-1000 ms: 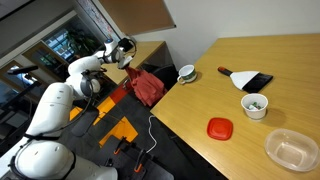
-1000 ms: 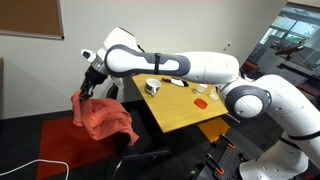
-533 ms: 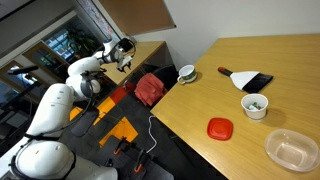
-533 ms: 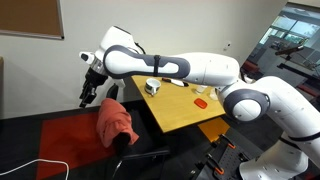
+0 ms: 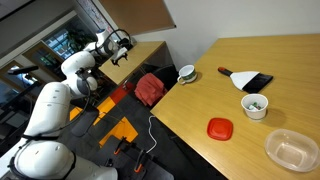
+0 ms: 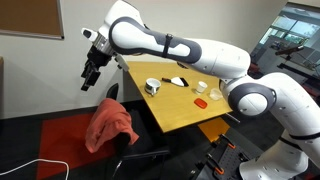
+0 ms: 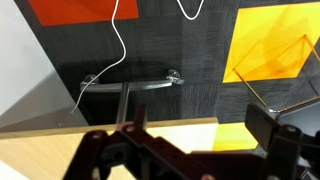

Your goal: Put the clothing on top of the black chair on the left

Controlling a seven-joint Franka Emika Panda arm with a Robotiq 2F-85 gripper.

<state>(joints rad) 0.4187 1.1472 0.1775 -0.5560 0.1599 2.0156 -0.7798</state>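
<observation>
The red clothing [image 5: 150, 88] [image 6: 110, 125] lies draped in a heap over the black chair [image 6: 141, 156] beside the wooden table. In both exterior views my gripper [image 5: 121, 46] [image 6: 90, 76] hangs above and apart from the cloth, open and holding nothing. In the wrist view the gripper [image 7: 195, 140] shows its dark fingers [image 7: 278, 133] spread wide, with only floor and table edge between them. The clothing is out of the wrist view.
The wooden table [image 5: 225, 60] [image 6: 182, 108] carries a white cup [image 5: 187, 72], a black flat item [image 5: 250, 81], a white bowl [image 5: 255, 105], a red dish [image 5: 220, 128] and a clear container [image 5: 292, 148]. Orange and yellow floor mats [image 7: 275, 40] and a white cable [image 7: 115, 45] lie below.
The gripper has opened and let go of the red clothing, which dropped onto the chair. The arm then rose up and away from the cloth.
</observation>
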